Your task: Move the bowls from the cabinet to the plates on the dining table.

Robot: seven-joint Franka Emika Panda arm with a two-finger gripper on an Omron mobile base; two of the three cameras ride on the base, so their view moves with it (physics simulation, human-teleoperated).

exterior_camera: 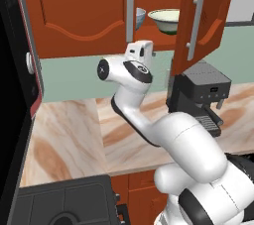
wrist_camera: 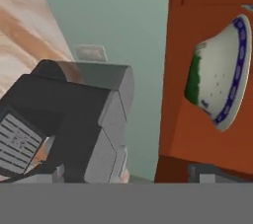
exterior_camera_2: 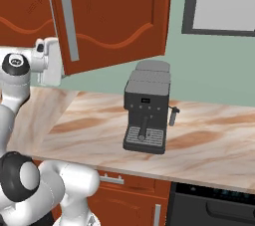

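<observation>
Left base view: cream bowl (exterior_camera: pixel 165 20) and pale grey-blue bowl (exterior_camera: pixel 140 17) on the open cabinet (exterior_camera: pixel 79 13) shelf, top centre; gripper (exterior_camera: pixel 141 49) just below the shelf, mid-frame, jaws spread apart, empty. Right base view: gripper (exterior_camera_2: pixel 49 60) at left edge under the cabinet door (exterior_camera_2: pixel 112 16), coffee machine (exterior_camera_2: pixel 147 106) centre on the counter (exterior_camera_2: pixel 199 140). Hand view: cream bowl (wrist_camera: pixel 220 72) at right, upright on the cabinet (wrist_camera: pixel 207 20) shelf; coffee machine (wrist_camera: pixel 74 119) lower left.

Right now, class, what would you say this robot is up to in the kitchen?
The robot's arm is raised toward the open cabinet above the counter, where the cream bowl and the grey-blue bowl sit on the shelf. The gripper is open and holds nothing. A black coffee machine stands below on the counter.
</observation>
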